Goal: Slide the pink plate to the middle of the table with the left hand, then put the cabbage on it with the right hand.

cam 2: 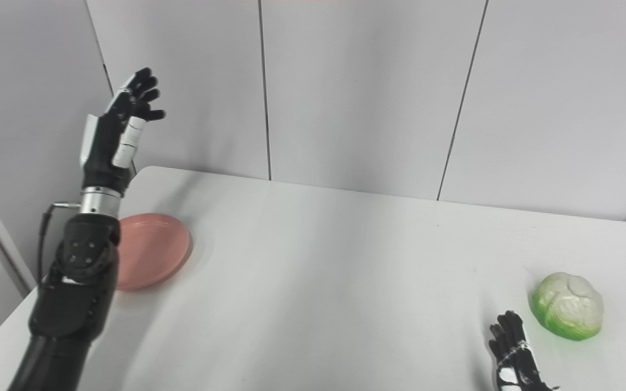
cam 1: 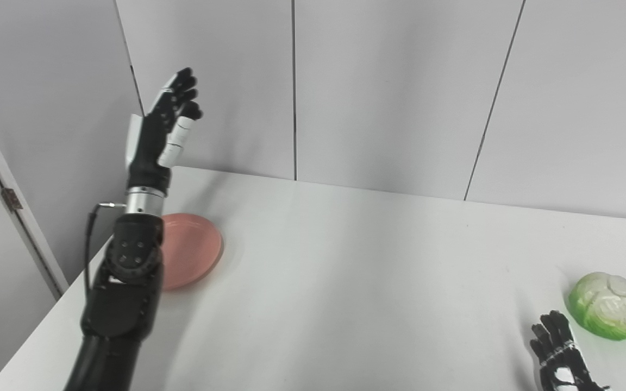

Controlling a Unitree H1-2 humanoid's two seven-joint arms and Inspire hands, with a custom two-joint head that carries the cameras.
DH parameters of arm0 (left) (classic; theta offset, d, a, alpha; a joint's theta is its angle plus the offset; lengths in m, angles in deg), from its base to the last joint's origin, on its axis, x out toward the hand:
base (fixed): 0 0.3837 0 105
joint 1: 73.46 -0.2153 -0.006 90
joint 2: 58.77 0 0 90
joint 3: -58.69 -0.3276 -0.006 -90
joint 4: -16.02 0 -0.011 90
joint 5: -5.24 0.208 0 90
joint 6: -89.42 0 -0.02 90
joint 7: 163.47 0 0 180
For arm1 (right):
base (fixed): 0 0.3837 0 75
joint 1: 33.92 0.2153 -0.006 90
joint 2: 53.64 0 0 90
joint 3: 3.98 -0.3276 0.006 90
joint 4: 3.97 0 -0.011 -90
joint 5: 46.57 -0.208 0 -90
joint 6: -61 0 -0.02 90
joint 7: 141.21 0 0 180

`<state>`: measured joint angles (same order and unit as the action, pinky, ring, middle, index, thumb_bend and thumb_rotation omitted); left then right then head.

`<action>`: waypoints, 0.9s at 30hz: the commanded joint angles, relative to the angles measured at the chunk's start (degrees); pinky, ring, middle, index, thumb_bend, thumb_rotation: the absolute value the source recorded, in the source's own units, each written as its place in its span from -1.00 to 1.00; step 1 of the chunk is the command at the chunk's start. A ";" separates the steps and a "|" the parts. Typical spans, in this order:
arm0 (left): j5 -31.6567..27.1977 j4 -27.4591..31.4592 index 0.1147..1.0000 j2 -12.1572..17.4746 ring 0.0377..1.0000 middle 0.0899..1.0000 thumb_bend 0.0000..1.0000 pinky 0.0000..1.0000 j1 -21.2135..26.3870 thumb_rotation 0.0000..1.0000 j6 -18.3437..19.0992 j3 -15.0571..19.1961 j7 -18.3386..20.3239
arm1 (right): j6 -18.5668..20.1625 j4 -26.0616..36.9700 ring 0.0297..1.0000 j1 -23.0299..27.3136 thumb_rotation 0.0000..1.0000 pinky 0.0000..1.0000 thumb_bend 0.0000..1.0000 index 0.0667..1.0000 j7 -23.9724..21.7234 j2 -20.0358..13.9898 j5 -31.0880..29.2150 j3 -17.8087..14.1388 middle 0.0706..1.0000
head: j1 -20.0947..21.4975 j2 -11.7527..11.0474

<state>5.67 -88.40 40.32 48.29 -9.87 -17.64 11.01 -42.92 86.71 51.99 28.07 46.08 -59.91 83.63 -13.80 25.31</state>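
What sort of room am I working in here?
Probably a test or lab room, not a home kitchen: a plain white table against bare grey wall panels, holding only a pink plate and a cabbage that looks like a prop.

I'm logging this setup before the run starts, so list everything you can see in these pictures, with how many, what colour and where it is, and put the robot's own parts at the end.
pink plate: one, pink, near the table's left edge, partly hidden behind the left arm, nothing on it.
cabbage: one, green and white, on the table at the far right, just beyond the right hand, apart from it.
table: one, white, fills the lower part of both views.
wall panels: several, light grey with dark seams, behind the table.
door hinge: one, metal, on the frame at far left.
left hand: one, black with white parts, raised high above the table's left corner, open, holding nothing.
right hand: one, black, low at the bottom right, fingers apart, holding nothing.
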 commanded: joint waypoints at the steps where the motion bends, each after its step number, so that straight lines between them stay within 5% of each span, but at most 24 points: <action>1: 0.30 -2.99 0.66 4.42 0.73 0.75 0.96 0.44 3.75 0.76 -3.45 1.36 -0.04 | 1.96 -1.65 0.95 -0.34 0.60 1.00 0.44 0.94 0.02 -0.66 0.09 -0.14 0.94 | -0.03 0.20; 8: 0.44 -18.14 0.66 12.56 0.70 0.72 0.91 0.39 5.28 0.74 -8.38 3.22 -0.31 | 2.36 -0.74 0.94 -0.90 0.61 1.00 0.44 0.95 0.03 -1.12 -0.06 -0.18 0.94 | 0.15 1.05; 13: -2.76 -26.47 0.63 15.64 0.73 0.72 0.66 0.50 4.88 0.54 -10.12 4.87 1.42 | 2.64 -0.03 0.96 -1.30 0.60 1.00 0.44 0.95 -0.30 -1.74 -0.70 -0.25 0.96 | 0.09 1.56; 16: -5.14 -28.11 0.65 15.90 0.76 0.74 0.62 0.63 3.08 0.54 -7.96 6.66 1.81 | 3.02 0.58 0.95 -1.64 0.59 1.00 0.44 0.94 -0.31 -2.18 -1.19 -0.37 0.95 | 0.20 2.25; 27: -8.57 -26.03 0.66 12.59 0.63 0.64 0.58 0.38 -4.56 0.66 -7.14 7.98 3.28 | 4.96 3.73 0.94 -3.09 0.57 1.00 0.42 0.93 -0.68 -3.47 -3.47 -0.67 0.94 | 0.34 3.94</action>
<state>-1.93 -115.00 51.34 42.98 -16.65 -10.78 14.78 -40.15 90.23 49.70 27.58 43.29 -63.20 83.32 -13.54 29.18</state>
